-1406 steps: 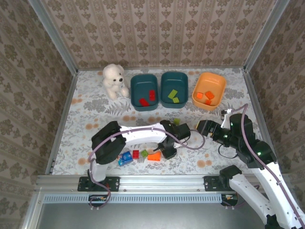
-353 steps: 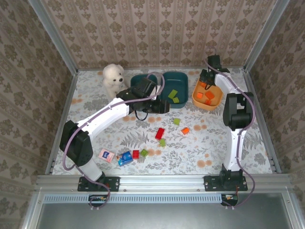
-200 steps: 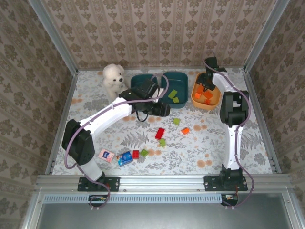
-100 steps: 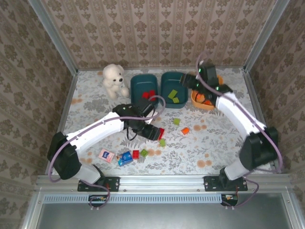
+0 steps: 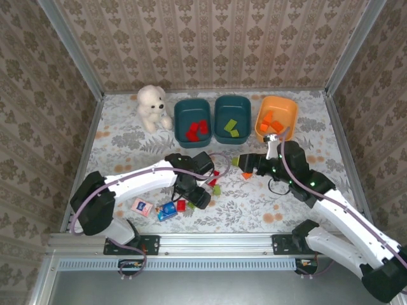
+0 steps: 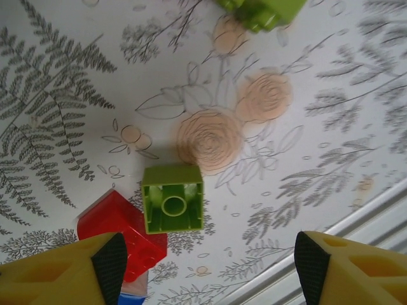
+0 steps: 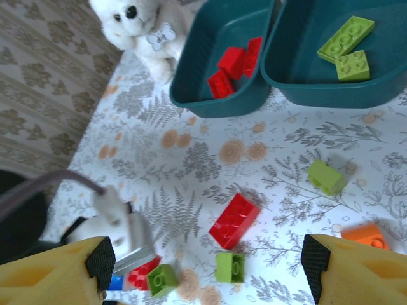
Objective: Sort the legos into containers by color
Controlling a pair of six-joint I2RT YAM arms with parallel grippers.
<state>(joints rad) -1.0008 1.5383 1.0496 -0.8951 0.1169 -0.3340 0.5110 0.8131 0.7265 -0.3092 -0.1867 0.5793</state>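
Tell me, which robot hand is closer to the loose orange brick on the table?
The right. The right gripper sits just beyond the orange brick, almost over it. The left gripper is off to that brick's left and nearer the front edge, above a green brick.

The flower-printed tabletop [image 5: 121, 152] carries a white teddy bear [image 5: 152, 108] at eleven o'clock, two teal tubs [image 5: 186, 111] at twelve and an orange tub [image 5: 286, 111] at one. Near the middle lie a red brick [image 7: 234, 220], green bricks [image 7: 327, 176] and an orange brick [image 7: 365, 235]. At seven o'clock sit a pink-and-white card [image 5: 140, 206] and a blue toy piece [image 5: 167, 210].
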